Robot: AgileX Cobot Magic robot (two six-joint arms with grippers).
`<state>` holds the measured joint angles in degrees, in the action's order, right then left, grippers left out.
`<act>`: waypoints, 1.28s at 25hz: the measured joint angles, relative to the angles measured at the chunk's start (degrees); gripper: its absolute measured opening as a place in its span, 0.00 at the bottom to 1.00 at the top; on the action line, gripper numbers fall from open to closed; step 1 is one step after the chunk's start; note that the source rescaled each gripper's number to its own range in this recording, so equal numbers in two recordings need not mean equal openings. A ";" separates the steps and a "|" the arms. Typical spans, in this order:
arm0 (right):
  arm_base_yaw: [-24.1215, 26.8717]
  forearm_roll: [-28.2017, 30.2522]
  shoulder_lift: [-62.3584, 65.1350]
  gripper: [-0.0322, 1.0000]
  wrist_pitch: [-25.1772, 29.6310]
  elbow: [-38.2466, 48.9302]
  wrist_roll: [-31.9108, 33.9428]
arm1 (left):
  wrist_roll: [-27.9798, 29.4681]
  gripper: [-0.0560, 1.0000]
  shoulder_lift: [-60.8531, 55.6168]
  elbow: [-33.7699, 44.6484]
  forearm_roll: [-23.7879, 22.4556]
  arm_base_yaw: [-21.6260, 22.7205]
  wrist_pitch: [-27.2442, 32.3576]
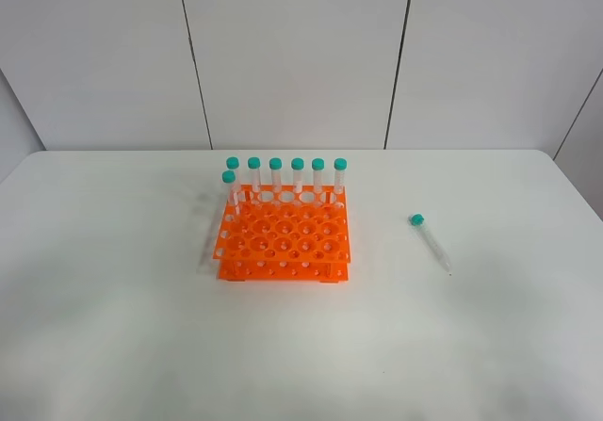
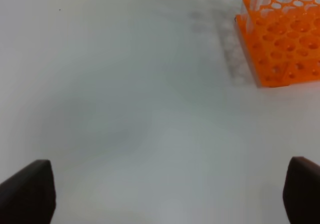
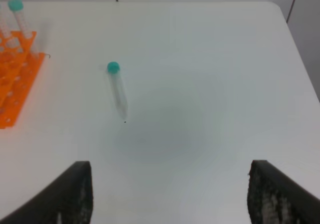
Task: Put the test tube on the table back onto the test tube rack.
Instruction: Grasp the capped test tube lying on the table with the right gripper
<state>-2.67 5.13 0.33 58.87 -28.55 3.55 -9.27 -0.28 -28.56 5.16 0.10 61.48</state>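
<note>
A clear test tube [image 1: 431, 243] with a teal cap lies flat on the white table [image 1: 113, 327], right of the orange test tube rack [image 1: 283, 237]. The rack holds several teal-capped tubes [image 1: 297, 178] along its back row. In the right wrist view the lying tube [image 3: 117, 91] is ahead of my right gripper [image 3: 170, 194], which is open and empty, its fingers [image 3: 70, 194] wide apart. My left gripper [image 2: 165, 194] is open and empty over bare table, with the rack [image 2: 285, 43] ahead of it and off to one side. Neither gripper shows in the exterior high view.
The table's far edge meets a white panelled wall [image 1: 292, 54]. The table's right edge [image 3: 295, 43] runs beyond the lying tube in the right wrist view.
</note>
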 joint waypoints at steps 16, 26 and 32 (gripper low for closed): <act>0.00 -3.85 -32.71 0.96 -5.36 -23.39 -5.92 | 0.00 1.00 0.00 0.00 0.00 0.00 0.00; 0.00 -13.25 -68.32 0.96 -0.86 -35.68 -15.39 | 0.00 1.00 0.00 0.00 0.00 0.00 0.00; 0.00 -14.31 -85.97 0.96 -6.86 -38.90 -17.29 | 0.00 1.00 0.00 0.00 0.00 0.00 0.00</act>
<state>-2.67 -9.18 -85.63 52.01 -67.45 -13.74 -9.27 -0.28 -28.56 5.16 0.10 61.48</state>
